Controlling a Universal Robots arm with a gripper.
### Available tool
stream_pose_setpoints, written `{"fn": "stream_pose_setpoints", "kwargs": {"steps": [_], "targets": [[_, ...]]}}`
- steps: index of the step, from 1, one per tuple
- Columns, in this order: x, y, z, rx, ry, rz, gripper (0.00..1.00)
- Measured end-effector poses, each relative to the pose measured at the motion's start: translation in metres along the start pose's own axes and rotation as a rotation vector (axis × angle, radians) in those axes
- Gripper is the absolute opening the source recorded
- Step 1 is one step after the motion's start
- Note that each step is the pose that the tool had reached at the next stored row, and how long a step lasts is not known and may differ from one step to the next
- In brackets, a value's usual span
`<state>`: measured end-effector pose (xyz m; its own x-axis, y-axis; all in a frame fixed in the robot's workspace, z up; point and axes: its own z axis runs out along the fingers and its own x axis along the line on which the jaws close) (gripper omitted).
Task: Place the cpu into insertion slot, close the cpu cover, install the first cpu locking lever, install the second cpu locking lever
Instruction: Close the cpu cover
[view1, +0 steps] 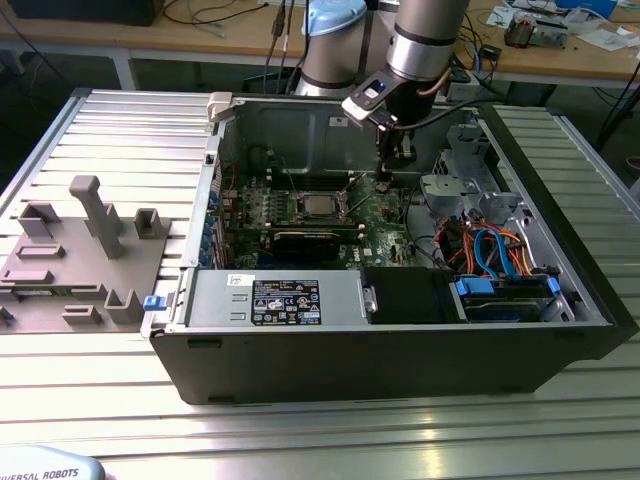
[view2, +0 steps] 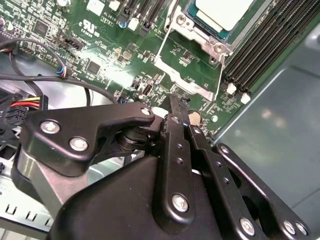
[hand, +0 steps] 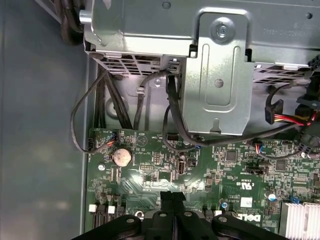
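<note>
Cpu (view2: 225, 12) sits in slot (view2: 197, 30); cover (view2: 184, 81) stands open, locking not done; pincer (view2: 175, 102), clenched and empty, is just beside the cover.

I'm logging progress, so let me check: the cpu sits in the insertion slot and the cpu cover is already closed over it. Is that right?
Not quite. The cpu does sit in the insertion slot, but the cpu cover is open, swung off the chip with green board showing through its window, as the second wrist view shows.
</note>
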<state>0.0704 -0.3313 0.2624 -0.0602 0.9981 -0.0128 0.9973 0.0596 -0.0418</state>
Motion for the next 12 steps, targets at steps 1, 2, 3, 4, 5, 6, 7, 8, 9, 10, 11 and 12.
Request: {"fn": "stream_pose_setpoints", "kwargs": {"steps": [1, 2, 3, 4, 5, 6, 7, 8, 9, 10, 11, 12], "targets": [[0.0, 0.0003, 0.0012, 0.0003, 0.0004, 0.0, 0.11], [0.0, 0.0007, 0.0034, 0.0008, 0.0007, 0.0, 0.11], [0.0, 0.0008, 0.0055, 0.0011, 0.0012, -0.001, 0.11], [0.0001, 0.0009, 0.0068, 0.0012, 0.0016, -0.001, 0.11], [0.0001, 0.001, 0.0084, 0.0013, 0.0021, -0.001, 0.11], [0.0001, 0.0011, 0.0093, 0.0013, 0.0022, -0.001, 0.11], [0.0001, 0.001, 0.0098, 0.0013, 0.0022, -0.001, 0.11], [0.0001, 0.0007, 0.01, 0.0014, 0.002, -0.001, 0.11], [0.0002, 0.0001, 0.01, 0.0014, 0.0021, -0.001, 0.11], [0.0002, -0.0008, 0.0101, 0.0014, 0.0022, -0.001, 0.11], [0.0003, -0.0021, 0.0102, 0.0013, 0.0021, -0.001, 0.11], [0.0004, -0.0036, 0.0103, 0.0013, 0.0023, -0.001, 0.11]]}}
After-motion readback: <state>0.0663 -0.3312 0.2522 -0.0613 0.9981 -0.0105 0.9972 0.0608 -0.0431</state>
